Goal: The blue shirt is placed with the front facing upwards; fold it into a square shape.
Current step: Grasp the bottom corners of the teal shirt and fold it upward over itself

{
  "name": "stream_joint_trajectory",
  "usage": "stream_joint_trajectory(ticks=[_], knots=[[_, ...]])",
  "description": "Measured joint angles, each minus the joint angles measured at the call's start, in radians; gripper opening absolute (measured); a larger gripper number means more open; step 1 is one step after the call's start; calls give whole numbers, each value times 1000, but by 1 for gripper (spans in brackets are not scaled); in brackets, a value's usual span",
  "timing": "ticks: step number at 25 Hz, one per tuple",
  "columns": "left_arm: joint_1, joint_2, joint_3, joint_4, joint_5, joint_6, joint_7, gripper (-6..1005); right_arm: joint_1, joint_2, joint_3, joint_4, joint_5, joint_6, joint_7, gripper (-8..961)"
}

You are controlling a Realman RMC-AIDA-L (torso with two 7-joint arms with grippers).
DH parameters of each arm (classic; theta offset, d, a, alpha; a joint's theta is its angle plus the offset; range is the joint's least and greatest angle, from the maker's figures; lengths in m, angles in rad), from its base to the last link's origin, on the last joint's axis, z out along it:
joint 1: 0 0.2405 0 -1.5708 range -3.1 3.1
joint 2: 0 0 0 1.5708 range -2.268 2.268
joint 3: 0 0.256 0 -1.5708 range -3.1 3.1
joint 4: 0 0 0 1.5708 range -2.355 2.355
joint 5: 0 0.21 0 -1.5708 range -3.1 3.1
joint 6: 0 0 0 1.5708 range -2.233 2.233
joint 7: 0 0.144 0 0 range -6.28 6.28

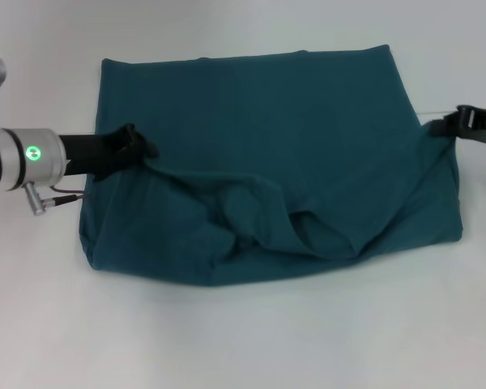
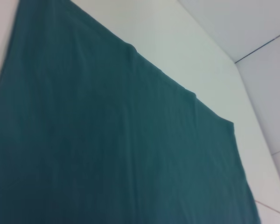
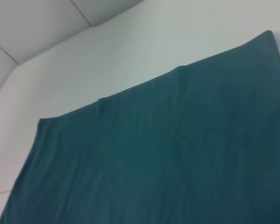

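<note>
The blue shirt (image 1: pixel 308 121) lies on the white table as a wide teal block, print hidden, only plain cloth showing. Its near part is bunched into slack folds (image 1: pixel 251 219) that rise toward both grippers. My left gripper (image 1: pixel 136 146) is at the shirt's left edge, shut on a raised fold of cloth. My right gripper (image 1: pixel 454 126) is at the right edge, shut on the cloth there. The left wrist view shows the flat teal cloth (image 2: pixel 107 140) and its far edge. The right wrist view shows the same cloth (image 3: pixel 177 154). Neither wrist view shows fingers.
The white table (image 1: pixel 243 340) surrounds the shirt, with bare surface in front and behind. A table corner and pale wall or floor panels show in the left wrist view (image 2: pixel 252 42) and the right wrist view (image 3: pixel 46 28).
</note>
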Motion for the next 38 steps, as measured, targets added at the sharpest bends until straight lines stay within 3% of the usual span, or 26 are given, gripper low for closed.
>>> stream_joint_trajectory(ticks=[10,15,20,31,38], knots=[[-31,-7,57,-5,-6,-142,4,29,88,3,-63,35,-117,156,38,22],[-62,-5,83,-19,1,-188,4,29,151,-22,-103,141,-206,232,64,22],[-93,-3,110,-35,0,-239,-5,29,203,-13,-123,167,-297,303,91,22],[-114,-7,111,-30,-1,-305,-19,42,229,-21,-137,160,-306,336,104,22],[-107,-21,133,-32,3,-331,-14,67,231,-10,-198,170,-307,365,99,22]])
